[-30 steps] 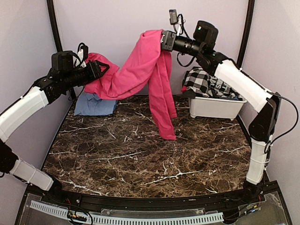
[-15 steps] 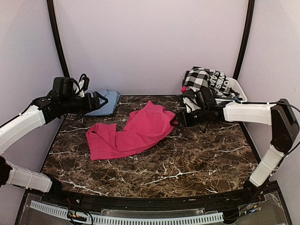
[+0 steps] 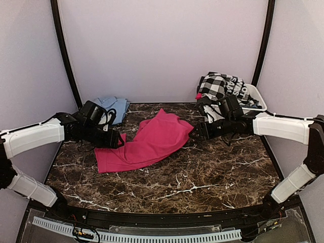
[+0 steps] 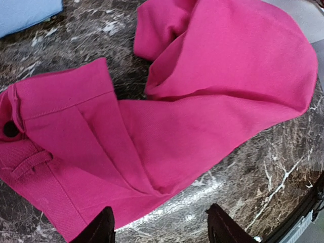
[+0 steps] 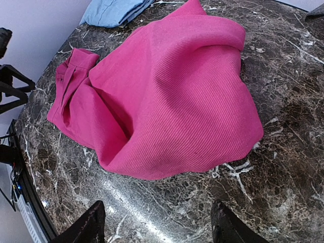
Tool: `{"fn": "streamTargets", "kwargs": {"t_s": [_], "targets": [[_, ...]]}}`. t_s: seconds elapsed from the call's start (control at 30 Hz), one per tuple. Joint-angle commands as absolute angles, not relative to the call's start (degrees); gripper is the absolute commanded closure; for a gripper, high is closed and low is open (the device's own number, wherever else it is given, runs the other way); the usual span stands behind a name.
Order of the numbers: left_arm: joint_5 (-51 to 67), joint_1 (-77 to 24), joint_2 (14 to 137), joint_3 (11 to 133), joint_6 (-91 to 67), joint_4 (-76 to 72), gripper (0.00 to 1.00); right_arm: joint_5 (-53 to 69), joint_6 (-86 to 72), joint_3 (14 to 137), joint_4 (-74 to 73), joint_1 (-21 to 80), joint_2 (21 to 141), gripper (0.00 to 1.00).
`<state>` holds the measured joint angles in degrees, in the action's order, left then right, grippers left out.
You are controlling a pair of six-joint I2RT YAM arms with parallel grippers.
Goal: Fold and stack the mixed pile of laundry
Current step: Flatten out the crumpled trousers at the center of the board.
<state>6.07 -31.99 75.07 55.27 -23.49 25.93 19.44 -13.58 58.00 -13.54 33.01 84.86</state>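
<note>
Lying crumpled on the marble table (image 3: 212,172), left of centre, the magenta-pink cloth (image 3: 147,142) is flanked by the left gripper (image 3: 119,140) at its waistband end and the right gripper (image 3: 195,130) opposite. Both have their fingers spread and hold nothing.

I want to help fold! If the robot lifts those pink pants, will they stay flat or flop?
Probably flop: the pink pants lie rumpled in soft folds. Likely light: the cloth looks thin. The stitched waistband looks thicker, so it may bend less.
</note>
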Motion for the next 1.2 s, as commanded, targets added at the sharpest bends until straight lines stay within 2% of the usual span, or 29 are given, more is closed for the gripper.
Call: {"fn": "streamTargets", "kwargs": {"t_s": [0.0,0.2,0.47,0.67,0.77,0.8,0.83,0.87,1.0,1.17], "targets": [[0.8,-31.8,74.7,50.6,-33.4,26.7,0.39,20.8,-14.6,58.1,-11.9,32.3,84.2,0.33],[2.8,-31.8,75.6,45.4,-42.7,19.8,0.35,20.9,-15.1,56.2,-10.9,31.4,83.7,0.34],[4.5,-32.2,82.9,45.6,-46.8,12.6,0.35,21.2,-15.9,54.1,-9.9,30.8,83.0,0.34],[4.4,-32.9,87.3,47.1,-49.9,12.1,0.3,21.7,-16.1,53.2,-9.7,29.2,81.0,0.34],[4.3,-33.1,88.2,47.5,-51.2,10.5,0.42,21.7,-16.0,52.4,-9.3,28.6,80.1,0.34],[4.5,-33.1,88.2,47.7,-51.2,10.0,0.54,21.6,-16.1,51.9,-9.1,28.2,79.8,0.34],[4.7,-33.1,87.9,48.2,-51.1,9.3,0.6,21.7,-16.4,51.4,-8.6,27.8,79.5,0.34],[5.0,-33.1,87.6,48.9,-50.7,9.0,0.72,21.9,-16.6,50.8,-8.1,27.3,79.2,0.34],[3.1,-33.1,82.3,52.1,-48.9,10.6,0.97,22.9,-17.1,48.7,-6.6,25.2,77.5,0.33],[-5.4,-32.4,68.6,58.1,-47.4,18.4,1.0,22.7,-15.6,46.9,-4.5,24.4,76.3,0.32]]}}
